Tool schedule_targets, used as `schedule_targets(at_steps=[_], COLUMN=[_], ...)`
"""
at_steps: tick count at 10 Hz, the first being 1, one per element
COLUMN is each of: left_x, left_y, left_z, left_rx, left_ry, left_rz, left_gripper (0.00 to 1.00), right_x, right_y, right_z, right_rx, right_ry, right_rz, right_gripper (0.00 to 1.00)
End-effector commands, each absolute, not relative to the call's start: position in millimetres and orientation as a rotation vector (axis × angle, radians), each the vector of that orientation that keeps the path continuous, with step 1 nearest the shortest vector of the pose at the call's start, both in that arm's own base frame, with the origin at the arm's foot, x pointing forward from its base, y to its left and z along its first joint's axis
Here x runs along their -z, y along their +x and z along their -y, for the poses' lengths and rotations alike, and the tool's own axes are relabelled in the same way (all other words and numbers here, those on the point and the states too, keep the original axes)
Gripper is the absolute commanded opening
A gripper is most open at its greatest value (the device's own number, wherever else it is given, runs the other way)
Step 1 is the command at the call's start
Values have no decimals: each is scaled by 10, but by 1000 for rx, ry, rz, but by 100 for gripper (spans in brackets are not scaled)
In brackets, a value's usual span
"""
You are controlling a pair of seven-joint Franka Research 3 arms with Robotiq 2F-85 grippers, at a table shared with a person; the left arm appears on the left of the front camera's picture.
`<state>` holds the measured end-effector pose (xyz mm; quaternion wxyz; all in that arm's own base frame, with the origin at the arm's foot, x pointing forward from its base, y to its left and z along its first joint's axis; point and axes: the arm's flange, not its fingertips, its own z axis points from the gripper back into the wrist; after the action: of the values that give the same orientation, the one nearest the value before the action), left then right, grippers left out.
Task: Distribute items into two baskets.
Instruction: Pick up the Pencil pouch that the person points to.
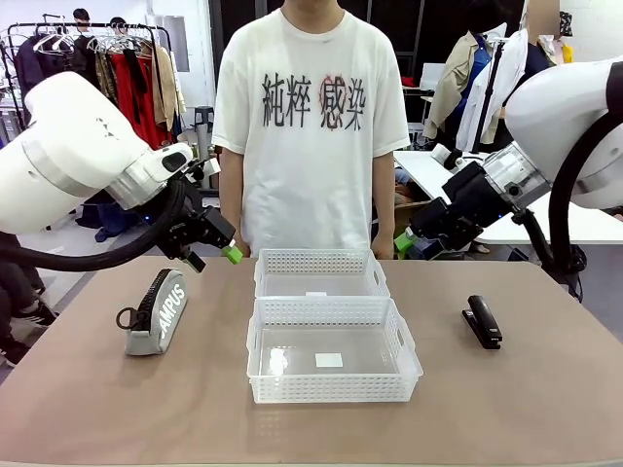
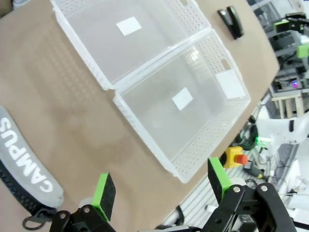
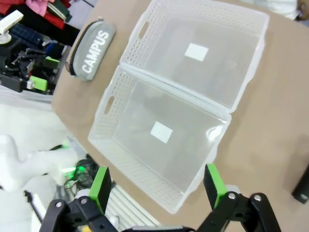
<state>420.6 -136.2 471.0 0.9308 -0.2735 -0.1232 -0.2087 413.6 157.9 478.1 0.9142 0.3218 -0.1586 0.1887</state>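
Observation:
Two white lattice baskets sit end to end at mid-table, the near basket (image 1: 258, 342) and the far basket (image 1: 321, 261), both with nothing in them. The grey CAMPUS pouch (image 1: 156, 313) stands on edge to their left and the black stapler (image 1: 483, 321) lies to their right. My left gripper (image 1: 219, 248) hangs open above the table behind the pouch. My right gripper (image 1: 409, 238) hangs open behind and left of the stapler. The left wrist view shows its open gripper (image 2: 162, 188), the pouch (image 2: 24, 169), the stapler (image 2: 231, 21) and a basket wall (image 2: 203, 150). The right wrist view shows its open gripper (image 3: 157, 186), the pouch (image 3: 91, 48) and a basket rim (image 3: 104, 121).
A person in a white printed T-shirt (image 1: 311, 126) stands at the far edge behind the baskets, arms down. The brown table (image 1: 117, 409) is bare in front of the pouch and stapler. Clothes racks and another table stand beyond.

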Motion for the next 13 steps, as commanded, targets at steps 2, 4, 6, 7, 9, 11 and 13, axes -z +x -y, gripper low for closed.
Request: schedule_targets(at_steps=[2,4,6,7,9,11,13], left_x=[-4913,-5198,-5503,-5631,-5771,-5877,-5928], left_y=[4375,4513,4608,4643,4713,4750,4754], left_z=[1281,1204,1112,1032,857,725,691], left_rx=[316,241,224,213,172,157,163], left_ry=[-881,-1101,-1277,-1344,-1441,-1543,-1517], left_rz=[88,27,3,0,19,34,80], left_gripper=[100,100,100,100,100,100,100], right_x=[-4971,-5181,-5437,-5562,-5722,-5836,-5895], right_y=[4340,4400,4460,4512,4632,4738,4819], right_z=[-1564,-1548,-1467,-1381,-1211,-1061,-988], right_rx=[-260,-169,-106,-85,-42,-23,-8], right_ry=[946,1095,1233,1299,1394,1481,1530], right_rz=[250,255,281,273,261,288,255], right_gripper=[100,100,100,100,100,100,100])
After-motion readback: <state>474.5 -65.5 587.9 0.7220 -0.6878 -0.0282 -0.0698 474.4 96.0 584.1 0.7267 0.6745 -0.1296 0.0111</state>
